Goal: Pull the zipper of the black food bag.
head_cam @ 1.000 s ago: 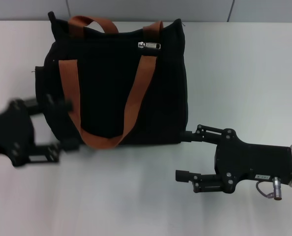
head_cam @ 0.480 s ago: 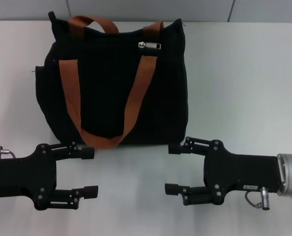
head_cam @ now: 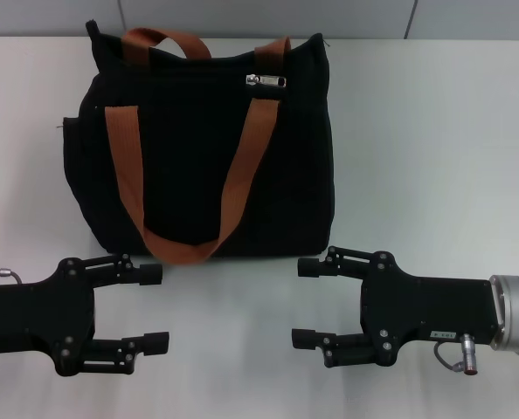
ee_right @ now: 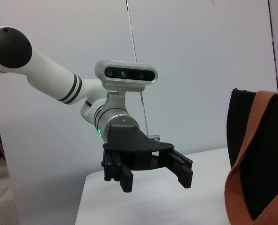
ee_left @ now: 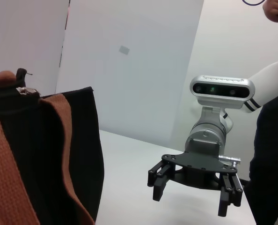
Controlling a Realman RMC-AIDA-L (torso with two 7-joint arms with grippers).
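The black food bag (head_cam: 198,148) lies on the white table with two brown-orange strap handles (head_cam: 242,175) across it. The silver zipper (head_cam: 266,81) sits on the rim at the bag's far side, right of centre. My left gripper (head_cam: 155,307) is open and empty in front of the bag's near left corner. My right gripper (head_cam: 302,302) is open and empty in front of the near right corner. The two grippers face each other. The left wrist view shows the bag (ee_left: 78,140), the zipper (ee_left: 25,90) and the right gripper (ee_left: 191,192). The right wrist view shows the left gripper (ee_right: 155,178) and the bag (ee_right: 242,122).
The white table (head_cam: 434,131) runs wide to the right of the bag and in front of it. A grey wall (head_cam: 329,17) stands behind the table's far edge. A person's dark clothing (ee_left: 272,154) shows in the left wrist view.
My left gripper has come away from the bag's left side to the table in front of it. My right gripper has shifted a little left. The bag has not moved.
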